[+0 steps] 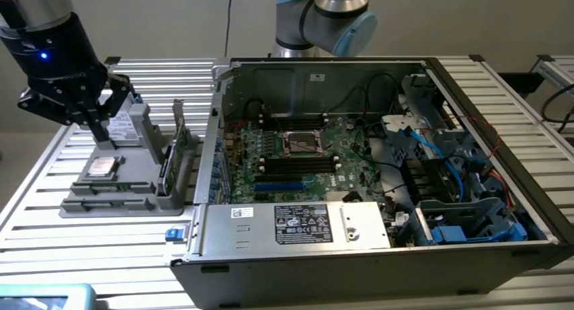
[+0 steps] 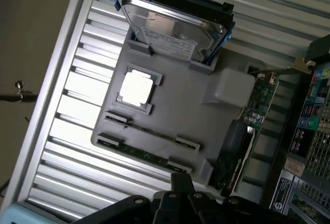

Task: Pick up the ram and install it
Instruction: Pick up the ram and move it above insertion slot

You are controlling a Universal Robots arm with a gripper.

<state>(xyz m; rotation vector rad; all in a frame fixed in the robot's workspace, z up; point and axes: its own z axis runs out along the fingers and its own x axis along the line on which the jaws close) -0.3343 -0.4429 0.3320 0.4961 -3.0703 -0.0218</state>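
Desk: Status on the black two-finger gripper (image 1: 97,132)?

Bench: Fingers pinched fully together, nothing held. It hangs high over the front part of the grey plastic parts holder (image 1: 126,209) at the exterior view's left, with its tips well above the slot rows.

Desk: Ram?

Bench: The long thin green ram stick (image 2: 145,155) sits on edge in the holder's outermost slot row, with grey clips at both ends. It's not in the gripper. The row beside it carries another thin strip (image 2: 150,133); can't tell what that is.

Desk: Gap between gripper and ram?

Bench: Apart, no contact. In the exterior view the square silver-lidded processor (image 1: 103,166) lies flat in its pocket between the upright silver hard drive and the slot rows.

Desk: Anything else on the holder?

Bench: A green expansion card (image 1: 171,159) stands on edge along the side facing the PC.

Desk: And the PC?

Bench: The open dark grey desktop case (image 1: 296,78) lies on its side on the slatted aluminium table (image 1: 54,256), just beside the holder on the exterior view's right. The green motherboard (image 1: 269,152) is exposed. Long black memory slots (image 1: 296,164) run on either side of the metal processor socket (image 1: 300,140).
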